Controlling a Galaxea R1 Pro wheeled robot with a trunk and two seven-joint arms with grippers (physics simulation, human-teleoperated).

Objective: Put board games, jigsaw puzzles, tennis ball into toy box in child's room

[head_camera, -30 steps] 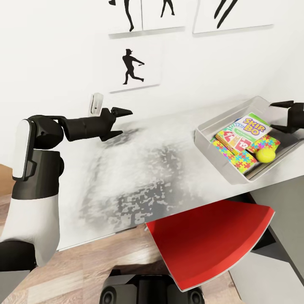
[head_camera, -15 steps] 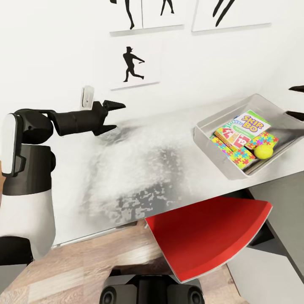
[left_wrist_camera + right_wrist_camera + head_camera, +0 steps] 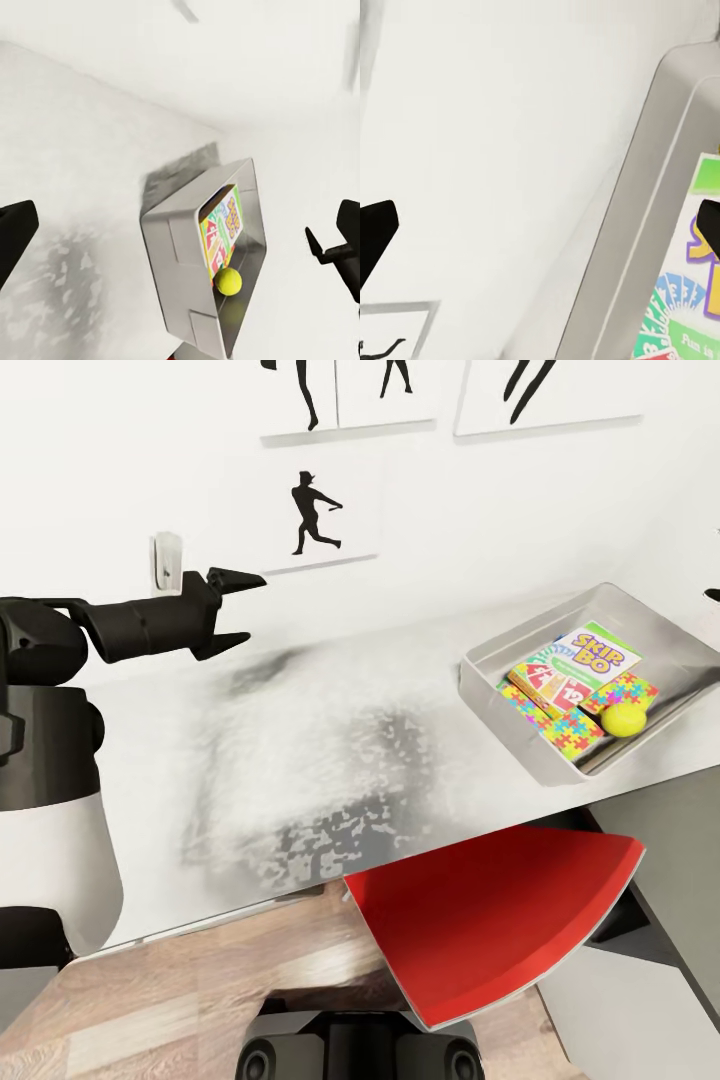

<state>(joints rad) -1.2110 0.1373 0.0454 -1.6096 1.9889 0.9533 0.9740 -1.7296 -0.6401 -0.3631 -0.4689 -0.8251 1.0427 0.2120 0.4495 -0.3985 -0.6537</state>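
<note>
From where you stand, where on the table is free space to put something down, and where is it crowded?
The table is bare from below the left gripper across to the toy box, and back to the wall. The toy box itself is crowded: Skip-Bo box, jigsaw puzzles and tennis ball cover most of its floor.

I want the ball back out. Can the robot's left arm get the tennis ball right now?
Probably not yet. The left claw hangs open over the far left of the table, while the tennis ball lies uncovered in the toy box at the right end. Nothing blocks it; it looks too far.
</note>
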